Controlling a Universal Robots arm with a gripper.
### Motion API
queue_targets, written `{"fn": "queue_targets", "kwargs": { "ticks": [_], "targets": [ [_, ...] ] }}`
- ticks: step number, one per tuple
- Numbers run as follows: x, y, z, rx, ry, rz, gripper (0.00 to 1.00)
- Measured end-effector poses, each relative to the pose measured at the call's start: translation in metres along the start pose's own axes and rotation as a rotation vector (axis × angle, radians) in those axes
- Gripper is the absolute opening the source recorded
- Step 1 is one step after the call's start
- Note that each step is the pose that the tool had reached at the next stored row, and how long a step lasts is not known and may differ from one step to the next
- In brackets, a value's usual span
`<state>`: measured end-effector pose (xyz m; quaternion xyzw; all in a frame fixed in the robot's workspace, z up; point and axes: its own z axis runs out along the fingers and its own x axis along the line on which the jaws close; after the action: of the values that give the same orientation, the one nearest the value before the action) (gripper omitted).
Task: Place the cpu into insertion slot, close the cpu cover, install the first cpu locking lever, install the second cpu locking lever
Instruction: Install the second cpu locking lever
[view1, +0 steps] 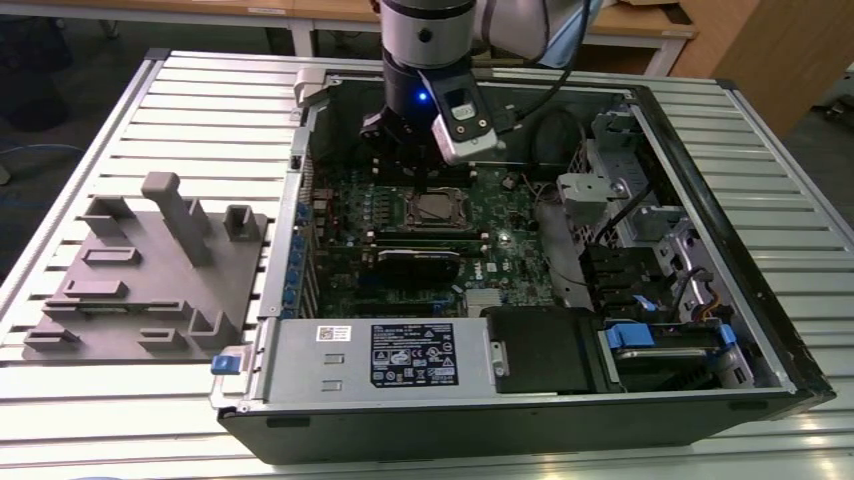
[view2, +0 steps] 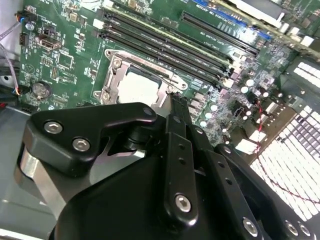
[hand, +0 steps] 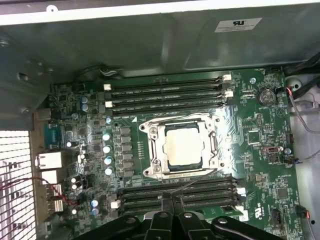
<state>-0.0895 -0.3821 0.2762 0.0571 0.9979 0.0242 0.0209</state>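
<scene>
Colour log, as I see it from my station:
- Motherboard (hand: 260, 165): green w/ fine pale traces.
- cpu (hand: 184, 146): silvery-grey top; cpu cover (hand: 155, 150) silver-grey frame.
- Memory slots (hand: 165, 95): black, white end clips.
- Capacitors (hand: 106, 148): pale blue-silver.
- gripper (view2: 172, 100): black, silver bolts.
- Case wall (hand: 125, 45): grey metal.
- Jig block (view1: 147, 270): plain grey.
- Table (view1: 200, 110): white slats, ribbed pattern.
- Drive latch (view1: 634, 335): blue.

— Can you read any print?
— You'll find a white label and a black one on the power supply (view1: 400, 355) and a white sticker on the case wall (hand: 238, 24); only the sticker's bold "RU" mark is legible.
</scene>
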Motion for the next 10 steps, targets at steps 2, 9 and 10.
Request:
{"fn": "queue_targets", "kwargs": {
  "ticks": [2,9,10],
  "targets": [
    [-0.0002,0.0002,0.0012,0.0002,0.0001,0.000,0.10],
    [-0.0009,0.0002,0.0033,0.0001,0.0008,0.000,0.10],
    [-0.0014,0.0002,0.0042,0.0003,0.0020,0.000,0.10]
  ]
}}
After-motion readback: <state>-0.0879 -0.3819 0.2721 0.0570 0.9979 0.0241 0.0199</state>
